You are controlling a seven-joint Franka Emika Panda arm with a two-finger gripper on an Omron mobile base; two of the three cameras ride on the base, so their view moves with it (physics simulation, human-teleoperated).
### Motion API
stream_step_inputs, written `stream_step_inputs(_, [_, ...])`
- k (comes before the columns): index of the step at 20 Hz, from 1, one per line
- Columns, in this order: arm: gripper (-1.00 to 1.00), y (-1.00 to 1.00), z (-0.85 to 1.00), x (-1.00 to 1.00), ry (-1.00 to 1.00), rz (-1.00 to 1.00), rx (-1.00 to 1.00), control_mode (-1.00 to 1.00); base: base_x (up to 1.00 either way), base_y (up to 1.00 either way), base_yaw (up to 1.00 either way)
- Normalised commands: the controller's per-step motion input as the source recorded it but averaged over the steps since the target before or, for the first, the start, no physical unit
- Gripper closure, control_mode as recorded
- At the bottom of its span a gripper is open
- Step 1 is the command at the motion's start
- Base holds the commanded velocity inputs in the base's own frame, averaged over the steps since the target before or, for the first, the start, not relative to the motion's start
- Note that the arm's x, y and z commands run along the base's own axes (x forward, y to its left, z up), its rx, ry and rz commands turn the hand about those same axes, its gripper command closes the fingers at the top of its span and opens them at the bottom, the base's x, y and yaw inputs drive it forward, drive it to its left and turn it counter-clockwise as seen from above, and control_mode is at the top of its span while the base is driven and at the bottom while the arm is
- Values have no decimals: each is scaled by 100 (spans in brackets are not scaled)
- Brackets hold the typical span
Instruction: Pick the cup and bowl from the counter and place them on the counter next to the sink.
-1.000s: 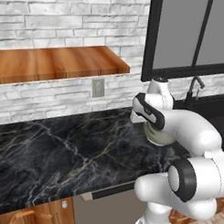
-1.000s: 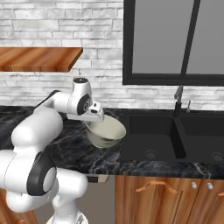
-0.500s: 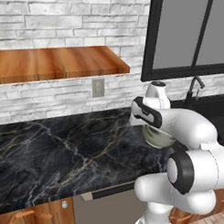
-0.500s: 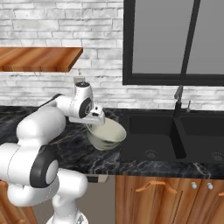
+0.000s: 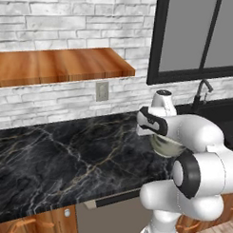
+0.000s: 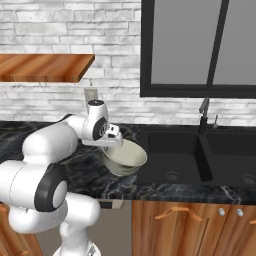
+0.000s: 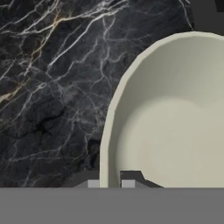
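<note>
My gripper is shut on the near rim of the cream-white bowl, one finger inside the rim and one outside. In the right base view the bowl hangs tilted, low over the black marble counter, just left of the sink, with the gripper at its left rim. Seen from the left base view, the bowl sits partly behind my forearm, under the gripper. Whether the bowl's bottom touches the counter I cannot tell. The cup is out of view.
A dark curved faucet stands behind the sink, under a dark-framed window. A wooden shelf hangs over the counter's left part, with a wall outlet below it. The counter's front edge runs close below the bowl.
The hand and the bowl have come down a little toward the counter beside the sink. The grip on the rim is unchanged.
</note>
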Motion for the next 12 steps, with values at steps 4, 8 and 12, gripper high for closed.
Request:
stream_step_inputs(4, [100, -20, -19, 0, 0, 0, -5, -100, 0, 0, 0])
stream_step_inputs(8, [100, -2, -11, 0, 1, 0, -2, -100, 0, 0, 0])
stream_step_inputs(12, [100, 0, -17, 3, 2, 0, 0, -100, 0, 0, 0])
